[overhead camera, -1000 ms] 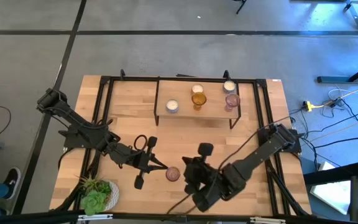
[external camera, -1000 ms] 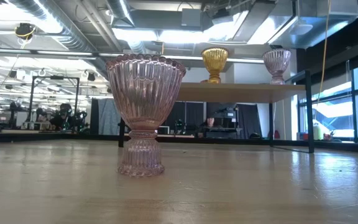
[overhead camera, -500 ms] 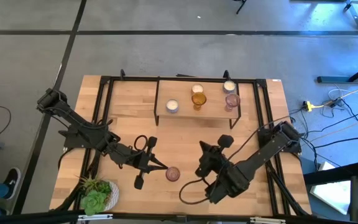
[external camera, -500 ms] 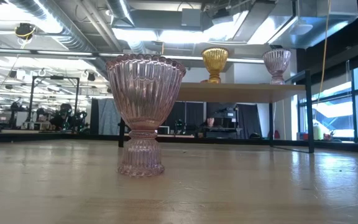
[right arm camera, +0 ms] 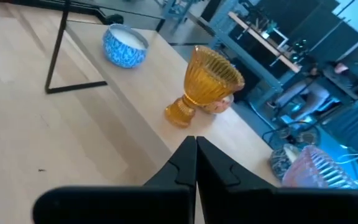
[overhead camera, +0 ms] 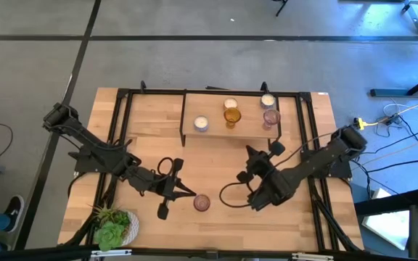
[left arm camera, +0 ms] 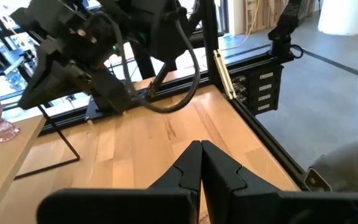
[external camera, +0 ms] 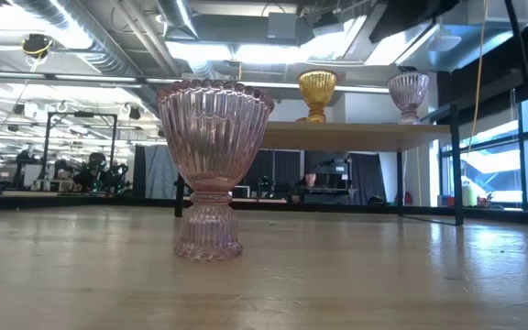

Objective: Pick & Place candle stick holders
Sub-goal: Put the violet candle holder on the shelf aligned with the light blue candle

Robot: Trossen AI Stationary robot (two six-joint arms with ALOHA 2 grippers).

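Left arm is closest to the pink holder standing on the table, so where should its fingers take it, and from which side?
Grip the pink holder around the narrow waist between bowl and foot, coming in level from the left gripper's side. It stands upright, alone on the table; the flared, ribbed bowl is wide and would likely slip. The fingers, shut now, must open first.

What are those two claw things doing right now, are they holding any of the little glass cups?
Left tool: shut, holding nothing, well above the pink cup on the table.
Right tool: shut, empty, facing the amber cup on the shelf.
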